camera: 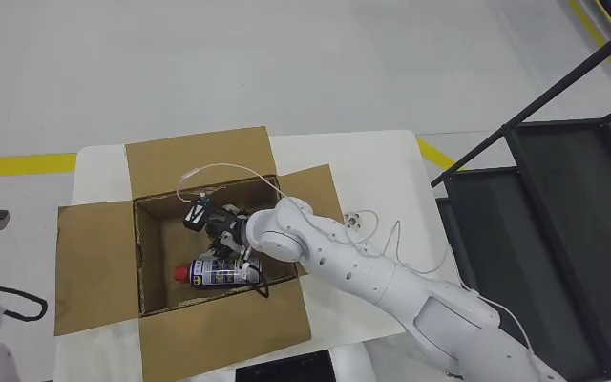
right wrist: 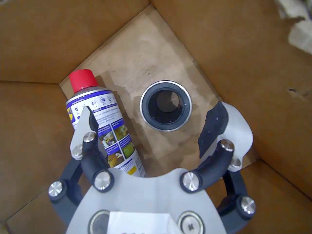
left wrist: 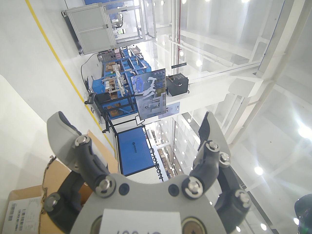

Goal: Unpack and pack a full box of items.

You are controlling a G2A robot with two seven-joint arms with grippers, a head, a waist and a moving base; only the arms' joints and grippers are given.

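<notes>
Since the spray can and ring lie on the box floor, left of centre in the top view, your right hand hangs wide open over the ring, seemingly to grasp it; left hand equally wide.

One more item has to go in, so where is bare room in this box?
Bare floor stretches from the black metal-rimmed ring into the brown cardboard box's corner ahead of the right tool. The white table beside the box flap is mostly free. It is crowded where the open tool hangs over the ring and the red-capped blue spray can.
</notes>
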